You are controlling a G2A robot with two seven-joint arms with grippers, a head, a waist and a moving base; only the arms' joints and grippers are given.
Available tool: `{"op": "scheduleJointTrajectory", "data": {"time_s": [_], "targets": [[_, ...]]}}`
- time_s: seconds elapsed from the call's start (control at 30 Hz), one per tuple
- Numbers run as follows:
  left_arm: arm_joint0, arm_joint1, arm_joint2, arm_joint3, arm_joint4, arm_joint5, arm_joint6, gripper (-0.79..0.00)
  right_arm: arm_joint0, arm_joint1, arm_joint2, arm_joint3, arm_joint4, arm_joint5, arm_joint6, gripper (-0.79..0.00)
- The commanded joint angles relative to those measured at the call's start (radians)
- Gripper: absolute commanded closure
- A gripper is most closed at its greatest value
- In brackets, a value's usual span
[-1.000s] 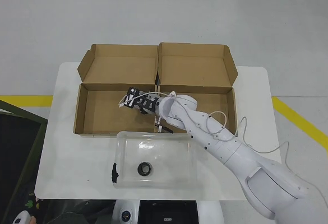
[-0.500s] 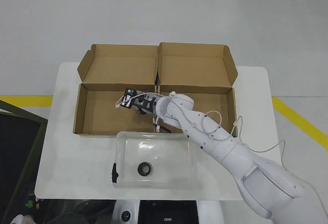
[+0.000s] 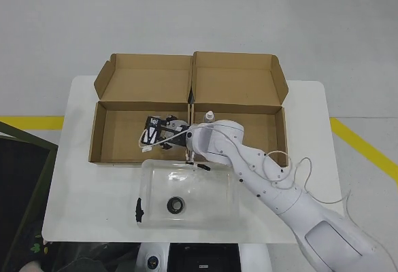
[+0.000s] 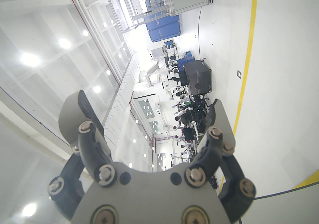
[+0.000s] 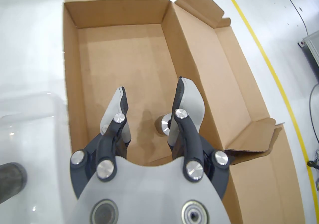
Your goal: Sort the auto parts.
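- Shifting over the last second, the right pincer [image 3: 152, 129] has moved from the middle of the left cardboard box [image 3: 117, 139] slightly toward its robot-side wall.
- Its jaws stand wide apart and hold nothing. The metal part [image 5: 163, 126] lies on the box floor beside one finger.
- Judgement: this part is delivered, and a black ring [image 3: 176, 203] remains in the clear bin [image 3: 209, 194] at the surface's [image 3: 76, 197] robot-side edge.
- The left pincer [image 4: 148, 100] is spread open and empty.

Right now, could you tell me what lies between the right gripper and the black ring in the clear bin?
Top view: between right gripper and black ring lie the cardboard box's near wall and the clear bin's far rim.
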Motion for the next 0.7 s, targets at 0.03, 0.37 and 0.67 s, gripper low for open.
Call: {"op": "scheduleJointTrajectory", "data": {"time_s": [0.03, 0.37, 0.67], "targets": [[0.0, 0.0, 0.0, 0.0, 0.0, 0.0, 0.0, -0.785, -0.058, 0.021, 0.035, -0.083, -0.005, -0.057, 0.007, -0.369], [0.0, 0.0, 0.0, 0.0, 0.0, 0.0, 0.0, -0.785, -0.273, 0.084, 0.131, -0.349, -0.038, -0.201, 0.014, -0.443], [0.0, 0.0, 0.0, 0.0, 0.0, 0.0, 0.0, -0.785, -0.413, 0.121, 0.152, -0.472, -0.102, -0.288, -0.003, -0.449]]}}
